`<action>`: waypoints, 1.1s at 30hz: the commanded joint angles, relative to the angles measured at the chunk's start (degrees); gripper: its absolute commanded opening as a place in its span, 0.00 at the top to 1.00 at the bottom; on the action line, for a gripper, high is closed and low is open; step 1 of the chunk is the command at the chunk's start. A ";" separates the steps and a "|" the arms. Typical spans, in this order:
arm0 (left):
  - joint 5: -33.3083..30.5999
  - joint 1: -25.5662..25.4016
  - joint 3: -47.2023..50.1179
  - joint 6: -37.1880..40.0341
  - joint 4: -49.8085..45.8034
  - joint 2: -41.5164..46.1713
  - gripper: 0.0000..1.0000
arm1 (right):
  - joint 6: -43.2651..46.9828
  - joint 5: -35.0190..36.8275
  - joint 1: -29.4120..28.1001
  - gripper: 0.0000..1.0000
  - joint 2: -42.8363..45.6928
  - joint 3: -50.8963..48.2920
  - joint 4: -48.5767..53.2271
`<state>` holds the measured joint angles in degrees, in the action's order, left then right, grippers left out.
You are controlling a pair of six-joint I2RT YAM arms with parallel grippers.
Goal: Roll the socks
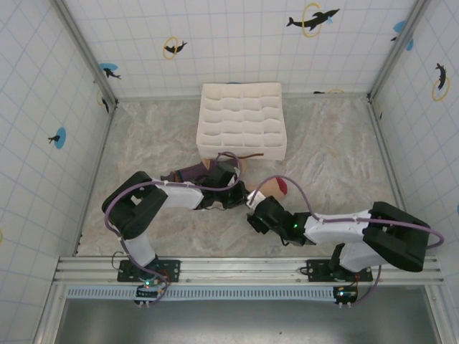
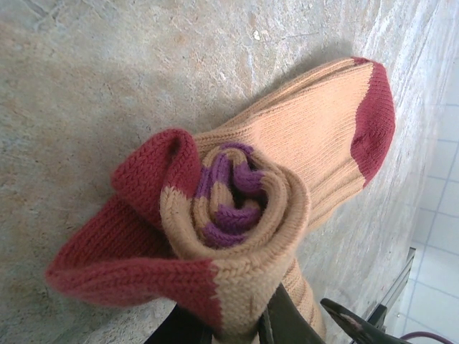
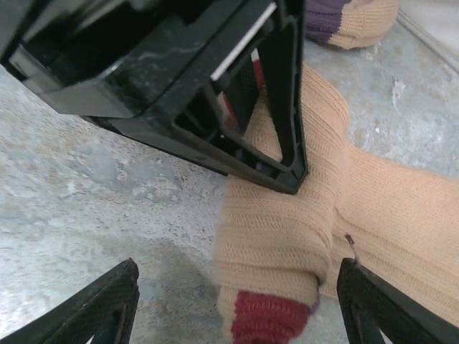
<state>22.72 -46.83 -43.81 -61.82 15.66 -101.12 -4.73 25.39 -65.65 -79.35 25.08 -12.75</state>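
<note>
**Top external:** the left gripper (image 1: 228,192) and right gripper (image 1: 256,203) meet near the middle of the table (image 1: 337,165), in front of the white organiser box (image 1: 242,118); the beige sock (image 1: 276,188) shows its red toe to the right, the purple sock (image 1: 188,172) to the left.
**Left wrist:** the beige sock, rolled around purple fabric, is pinched between the closed left fingers (image 2: 290,322); its toe end lies flat.
**Right wrist:** the right fingers (image 3: 97,308) stand wide apart and empty, either side of the beige roll clamped by the left gripper.

left gripper (image 2: 244,326) clamped tight, right gripper (image 3: 238,294) spread wide just beside it.
</note>
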 commanded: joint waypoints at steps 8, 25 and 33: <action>0.03 -0.72 3.12 -1.02 -4.90 0.04 1.00 | 6.05 10.14 -1.45 0.43 -9.97 5.15 -6.40; -0.31 -0.72 3.22 -1.11 -4.94 3.47 0.46 | -8.37 -19.53 13.69 0.98 -5.47 -7.84 -17.54; 0.05 -0.72 3.09 -0.12 -3.72 4.95 0.45 | -18.42 -39.79 25.22 0.98 -8.34 -9.40 -24.33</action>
<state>21.61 -46.92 -41.63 -63.02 14.00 -97.47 -16.69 -4.38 -43.70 -84.75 17.54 -38.70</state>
